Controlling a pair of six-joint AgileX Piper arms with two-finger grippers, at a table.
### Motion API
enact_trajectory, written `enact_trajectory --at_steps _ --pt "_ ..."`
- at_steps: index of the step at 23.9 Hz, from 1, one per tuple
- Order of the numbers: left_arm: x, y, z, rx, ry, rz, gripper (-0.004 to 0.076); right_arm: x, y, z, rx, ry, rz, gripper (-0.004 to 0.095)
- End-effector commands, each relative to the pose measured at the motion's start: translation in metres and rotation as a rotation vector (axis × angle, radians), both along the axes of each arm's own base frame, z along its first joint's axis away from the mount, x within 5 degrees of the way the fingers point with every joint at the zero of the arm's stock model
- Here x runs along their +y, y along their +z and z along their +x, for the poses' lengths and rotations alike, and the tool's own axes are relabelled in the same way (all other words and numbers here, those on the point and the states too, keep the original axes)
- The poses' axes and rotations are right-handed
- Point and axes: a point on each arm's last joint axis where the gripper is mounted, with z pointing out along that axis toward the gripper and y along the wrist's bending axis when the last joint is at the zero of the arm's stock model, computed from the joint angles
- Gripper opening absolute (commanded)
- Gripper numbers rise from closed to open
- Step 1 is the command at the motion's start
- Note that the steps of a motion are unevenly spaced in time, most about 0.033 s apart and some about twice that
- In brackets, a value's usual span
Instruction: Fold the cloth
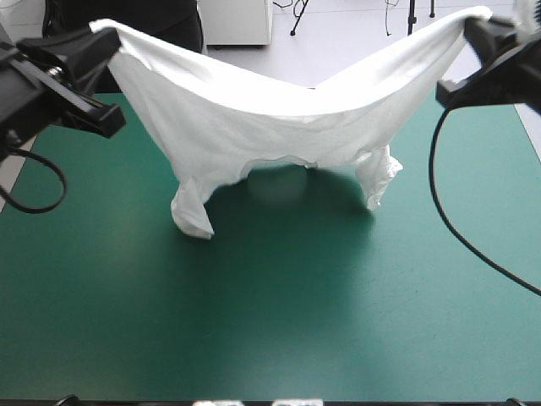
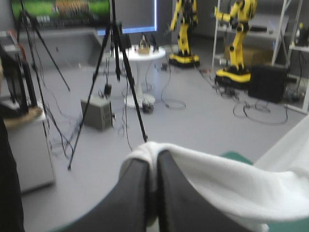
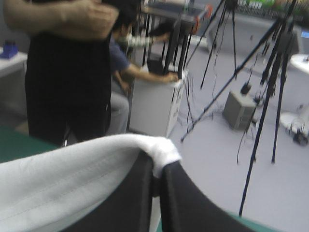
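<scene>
T-shirt (image 1: pixel 270 118), one, white, hangs stretched between two tools: left tool (image 2: pixel 155 162) and right tool (image 3: pixel 157 170) each clamped on its edge; two sleeves (image 1: pixel 193 211) dangle over the teal-green desk (image 1: pixel 279 330).

No text, label, brand, number or sign can be read in any view. The T-shirt (image 1: pixel 254 118) presents plain white cloth on every visible face; the teal-green cover (image 1: pixel 270 321) presents one unbroken colour.

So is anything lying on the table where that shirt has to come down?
Nothing visible. The T-shirt hangs between both arms' jaws above the teal-green cover, and no object shows beneath it.
</scene>
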Motion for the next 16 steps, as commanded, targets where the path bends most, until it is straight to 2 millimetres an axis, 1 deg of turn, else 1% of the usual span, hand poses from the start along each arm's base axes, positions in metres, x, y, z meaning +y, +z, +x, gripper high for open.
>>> enact_trajectory --at_steps 1,4,5,8,11,13,15,16 --pt "0.016 0.037 -0.029 -0.270 0.004 -0.098 -0.0009 -0.013 0.040 -0.034 -0.293 -0.008 0.079 -0.0017" --pt "0.023 0.051 -0.041 -0.362 0.007 -0.130 -0.0009 -0.020 0.057 -0.052 -0.407 -0.006 0.118 -0.0017" --pt "0.027 0.058 -0.049 -0.418 0.013 -0.140 -0.0009 -0.024 0.065 -0.061 -0.463 -0.005 0.138 -0.0017" --pt "0.033 0.067 -0.059 -0.480 0.014 -0.183 -0.0009 -0.029 0.074 -0.075 -0.532 -0.007 0.158 -0.0017" --pt "0.035 0.074 -0.068 -0.550 -0.011 -0.204 -0.0009 -0.032 0.080 -0.083 -0.582 -0.005 0.177 -0.0017" --pt "0.034 0.074 -0.067 -0.555 -0.010 -0.203 -0.0009 -0.031 0.081 -0.083 -0.589 -0.005 0.179 -0.0017" --pt "0.026 0.072 -0.053 -0.534 -0.005 -0.186 -0.0009 -0.027 0.079 -0.073 -0.570 0.000 0.180 -0.0017" --pt "0.018 0.069 -0.036 -0.511 0.006 -0.159 -0.0009 -0.023 0.077 -0.061 -0.544 0.003 0.180 -0.0017"
